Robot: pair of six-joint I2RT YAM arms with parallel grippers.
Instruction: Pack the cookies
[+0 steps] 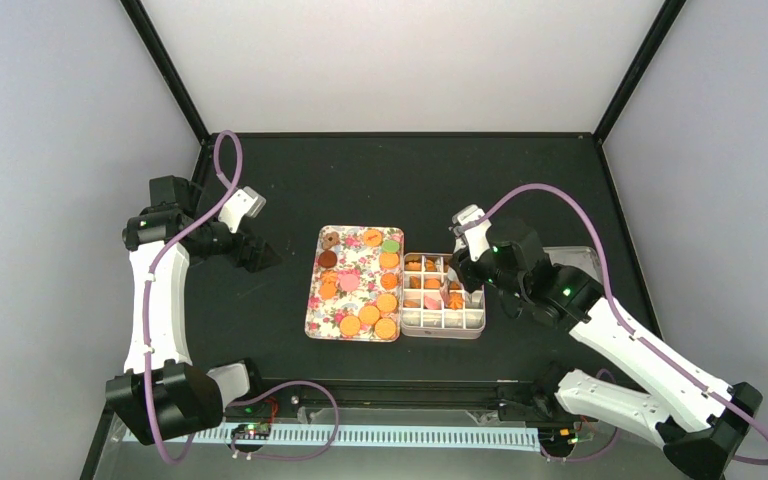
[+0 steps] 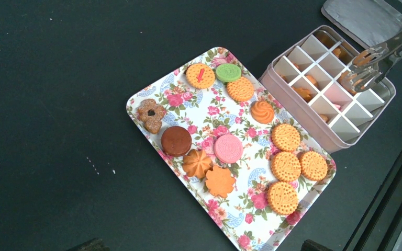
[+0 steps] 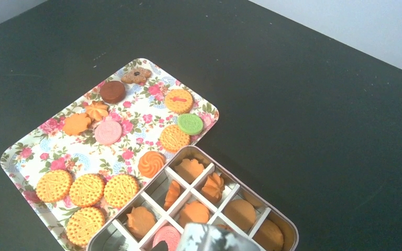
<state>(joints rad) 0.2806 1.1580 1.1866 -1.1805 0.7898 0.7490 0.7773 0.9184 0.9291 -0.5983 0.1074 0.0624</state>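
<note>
Top view, cookies (image 1: 388, 259): you see most of them lying flat on the flowered tray (image 1: 310, 318) at frame centre. Others sit in the divided box (image 1: 443, 322) just beside the tray's right edge.
Top view, left gripper (image 1: 260, 258): it hangs left of the tray, well apart from it, over the dark table (image 1: 260, 180).
Top view, right gripper (image 1: 468, 278): it sits at the box's right side.
Left wrist view, fingers (image 2: 91, 244): only the dark tips show, at the bottom edge. They are spread wide with nothing between them.
Left wrist view, metal tongs (image 2: 371, 65): they are at the upper right, in the air above the box's cells. You cannot tell whether a cookie is in their tips.
Right wrist view, tongs: you see blurred metal at bottom centre, gripped by the right gripper. Its fingers are hidden, so you cannot tell their gap.
Right wrist view, cookies: orange ones fill the box's upper and right cells, and a pink one lies near the lower edge. The rest lie on the tray at left.
</note>
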